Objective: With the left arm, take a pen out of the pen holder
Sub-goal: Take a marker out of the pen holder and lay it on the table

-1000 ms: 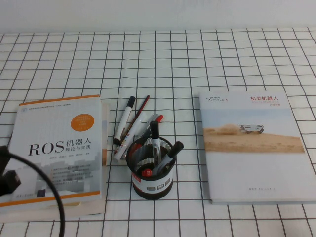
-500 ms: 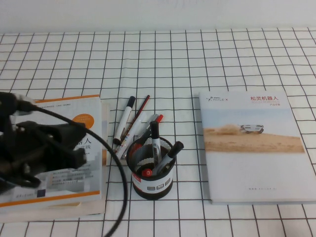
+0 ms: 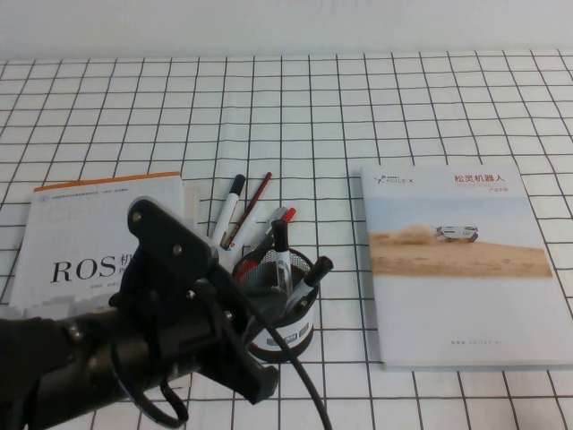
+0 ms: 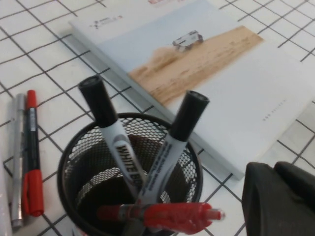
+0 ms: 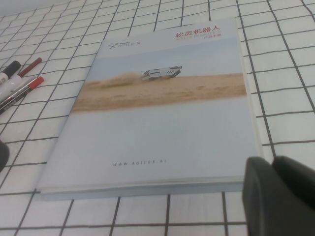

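Note:
A black mesh pen holder point(image 3: 285, 330) point(image 4: 83, 162) stands on the checked cloth between two books. It holds two black-capped whiteboard markers point(image 4: 106, 123) point(image 4: 184, 123) and a red pen point(image 4: 162, 216) lying across its rim. My left arm point(image 3: 179, 331) reaches in from the near left and covers the holder's near-left side. My left gripper point(image 4: 273, 169) is shut and empty, just beside the holder's rim and apart from the pens. My right gripper point(image 5: 271, 163) is shut and empty, low near the front edge of the pale blue book point(image 5: 162, 108). It does not show in the high view.
Several loose pens point(image 3: 235, 215) point(image 4: 30, 162) lie on the cloth behind the holder. The ROS book point(image 3: 81, 242) sits at the left, partly under my left arm. The pale blue book point(image 3: 457, 269) point(image 4: 197, 64) lies right of the holder.
My left arm has swung in from the near left, across the ROS book, up to the pen holder. Its gripper stays shut. The pens and books have not moved.

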